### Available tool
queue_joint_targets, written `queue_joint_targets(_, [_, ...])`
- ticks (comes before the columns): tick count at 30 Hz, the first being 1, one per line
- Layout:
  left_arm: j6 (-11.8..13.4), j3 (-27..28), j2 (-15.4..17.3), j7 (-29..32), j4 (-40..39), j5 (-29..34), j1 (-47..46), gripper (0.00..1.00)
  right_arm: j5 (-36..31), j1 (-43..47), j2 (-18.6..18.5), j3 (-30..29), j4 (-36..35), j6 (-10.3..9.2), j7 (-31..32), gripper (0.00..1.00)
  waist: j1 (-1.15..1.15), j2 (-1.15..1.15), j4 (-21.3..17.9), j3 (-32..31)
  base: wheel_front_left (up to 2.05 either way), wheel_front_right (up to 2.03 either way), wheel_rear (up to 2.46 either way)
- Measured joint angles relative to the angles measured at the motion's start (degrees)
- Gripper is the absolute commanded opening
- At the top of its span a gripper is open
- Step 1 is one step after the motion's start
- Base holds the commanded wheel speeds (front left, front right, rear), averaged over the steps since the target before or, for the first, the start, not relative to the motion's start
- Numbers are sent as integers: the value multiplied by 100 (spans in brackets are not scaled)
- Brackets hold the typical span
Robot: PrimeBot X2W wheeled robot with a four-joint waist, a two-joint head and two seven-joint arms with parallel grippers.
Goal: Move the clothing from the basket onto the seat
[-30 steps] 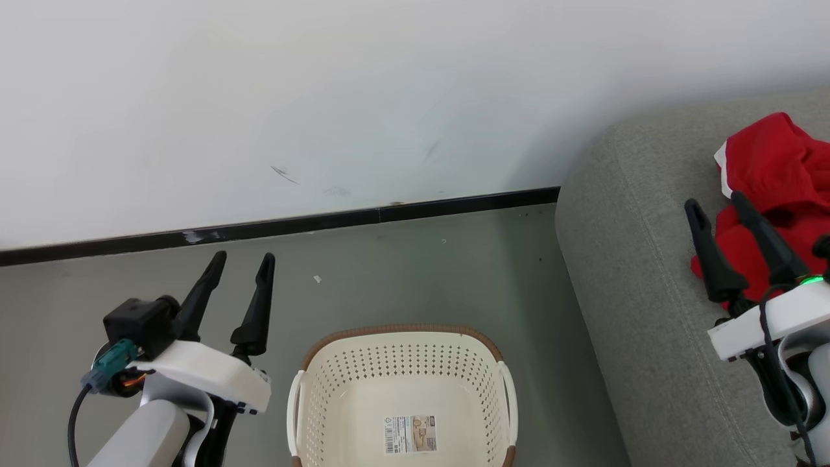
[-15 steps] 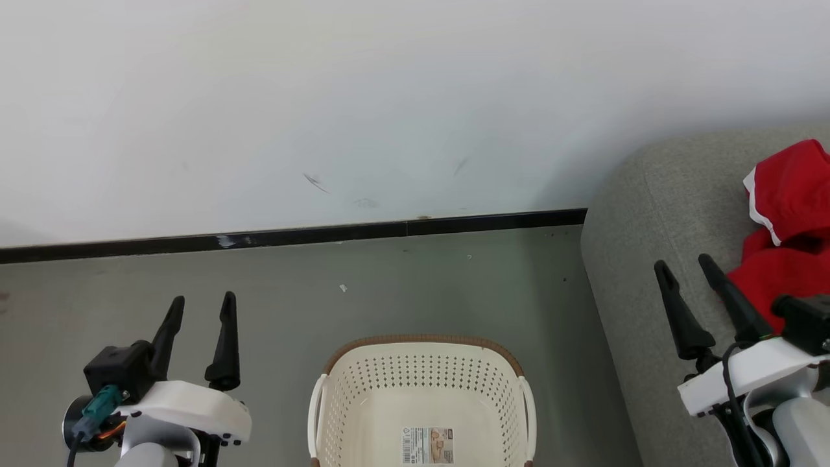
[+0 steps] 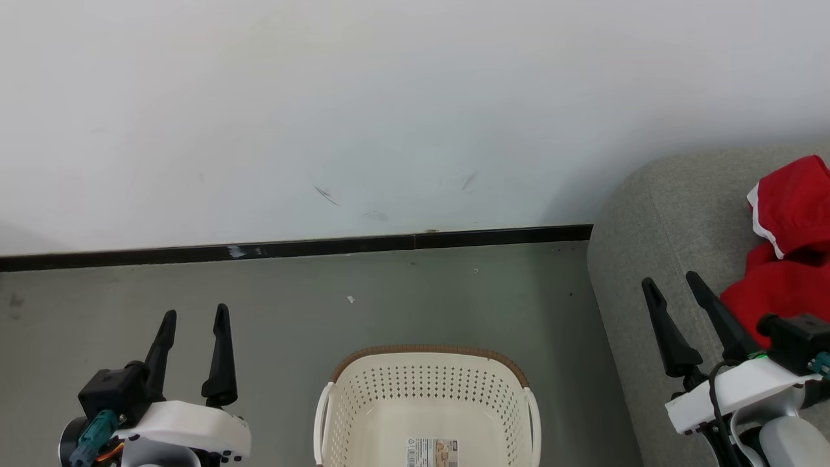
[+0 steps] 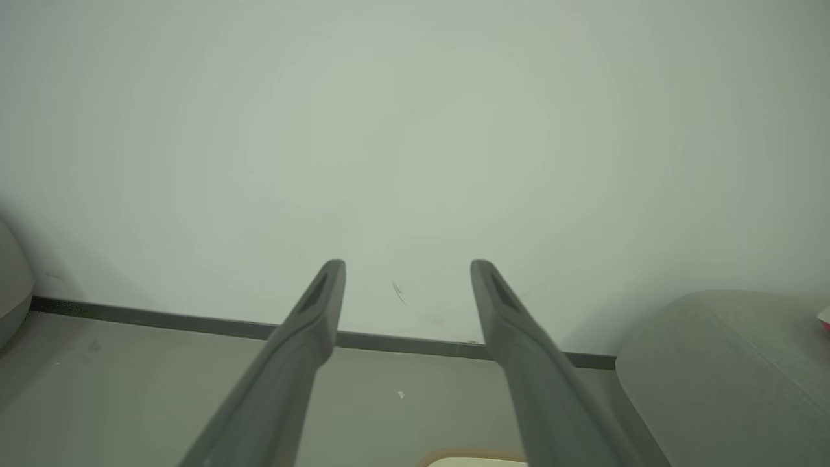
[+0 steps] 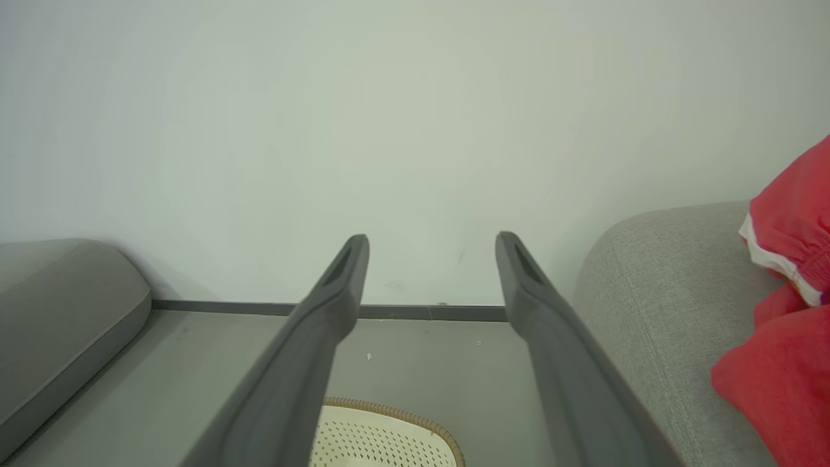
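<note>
The cream-white basket (image 3: 428,395) with its brown rim sits on the floor at the bottom centre of the head view, holding nothing but a label on its bottom; its far rim (image 5: 395,415) also shows in the right wrist view. Bright red clothing (image 3: 788,259) with white trim lies bunched on the grey-green seat (image 3: 648,259) at the right, and again the clothing (image 5: 788,311) on the seat (image 5: 655,292) in the right wrist view. My left gripper (image 3: 194,314) is open above the floor, left of the basket. My right gripper (image 3: 671,285) is open over the seat, left of the clothing.
A white wall (image 3: 389,97) with a dark baseboard (image 3: 324,246) runs behind the grey floor (image 3: 421,298). Another grey cushion (image 5: 58,311) lies at the left in the right wrist view.
The head camera has tilted and turned, shifting the scene down and right. Both grippers have drawn back toward the bottom of the view; the right one has come away from the clothing, still open.
</note>
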Motion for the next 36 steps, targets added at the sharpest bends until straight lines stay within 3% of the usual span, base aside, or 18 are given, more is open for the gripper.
queue_joint_targets(36, [-606, 622, -460, -1, -179, 294, 382, 100, -191, 136, 221, -126, -264, 0, 0, 100, 0, 0, -47, 104, 0, 0, 0])
